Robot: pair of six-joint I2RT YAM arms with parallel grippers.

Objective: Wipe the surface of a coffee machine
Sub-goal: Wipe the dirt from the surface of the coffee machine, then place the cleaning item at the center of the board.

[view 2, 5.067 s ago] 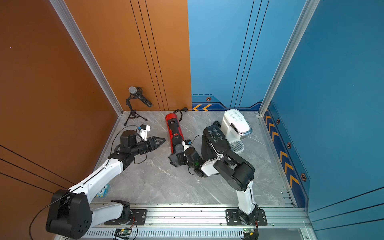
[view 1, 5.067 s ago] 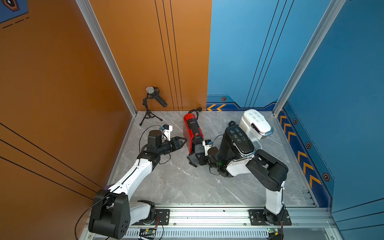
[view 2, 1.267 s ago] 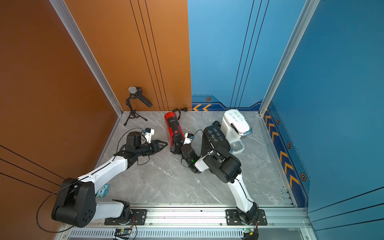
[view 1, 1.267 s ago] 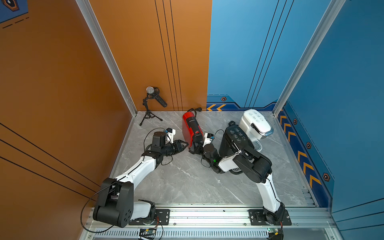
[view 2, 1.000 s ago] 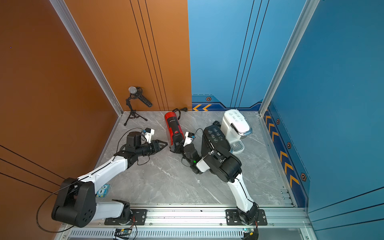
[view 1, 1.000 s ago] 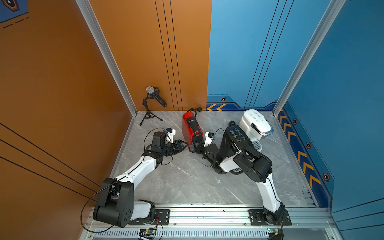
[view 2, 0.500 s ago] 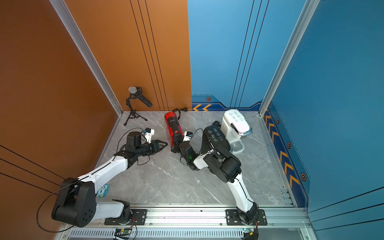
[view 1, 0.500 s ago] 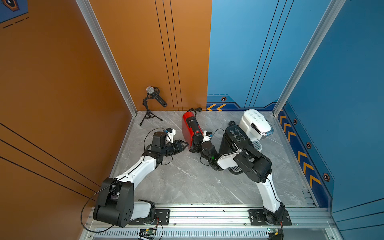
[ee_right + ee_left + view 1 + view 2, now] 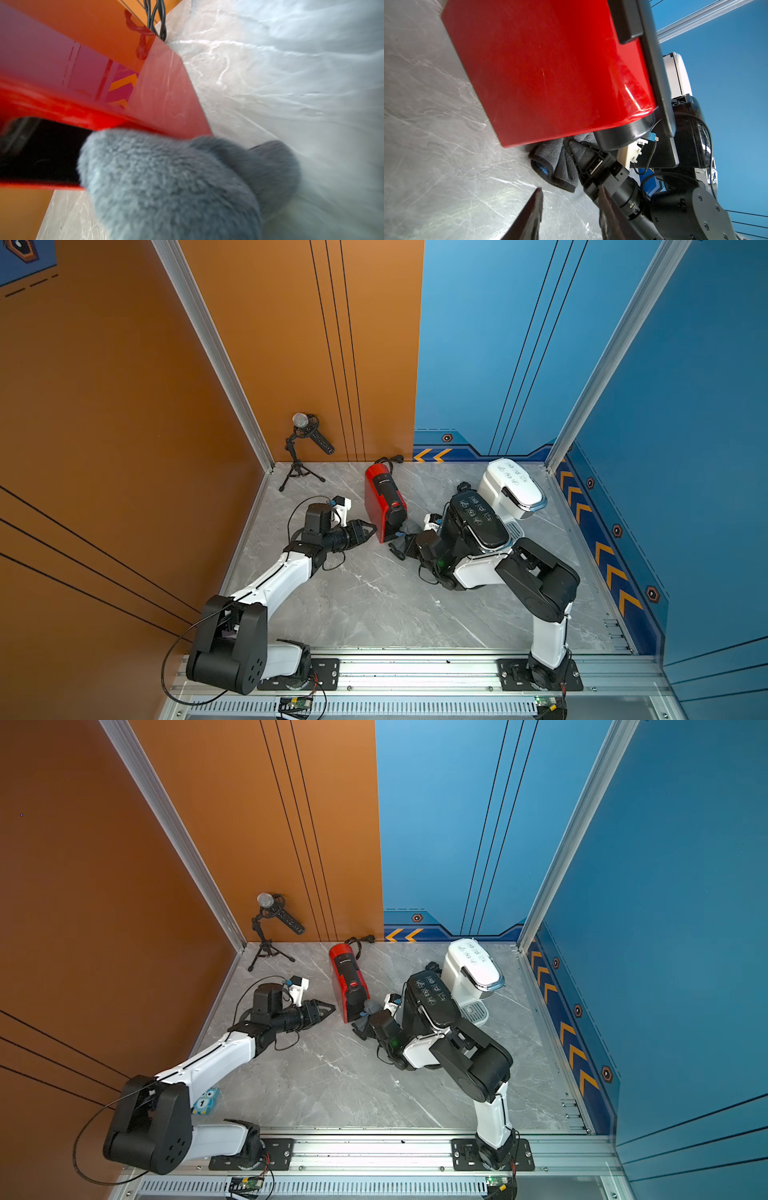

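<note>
Right gripper [image 9: 409, 536] is clamped on a bunched grey cloth [image 9: 166, 182], tucked against the front end of the red coffee machine [image 9: 384, 506]. Left gripper [image 9: 371, 526] is half-spread and empty, just beside the machine's left side. The machine's long axis runs from the back wall to the rail, spout end nearer the rail. Grey marble tabletop [image 9: 374, 605], orange and blue walls. The black machine [image 9: 478, 522] crowds the right arm; the white machine [image 9: 513, 485] and mic tripod [image 9: 301, 439] stand farther back.

Three coffee machines [image 9: 384, 506] [image 9: 478, 522] [image 9: 513, 485]; one grey cloth [image 9: 550, 163]; one microphone [image 9: 300, 420]; two arms [image 9: 282, 576] [image 9: 536, 585]; one numbered card [image 9: 203, 1102].
</note>
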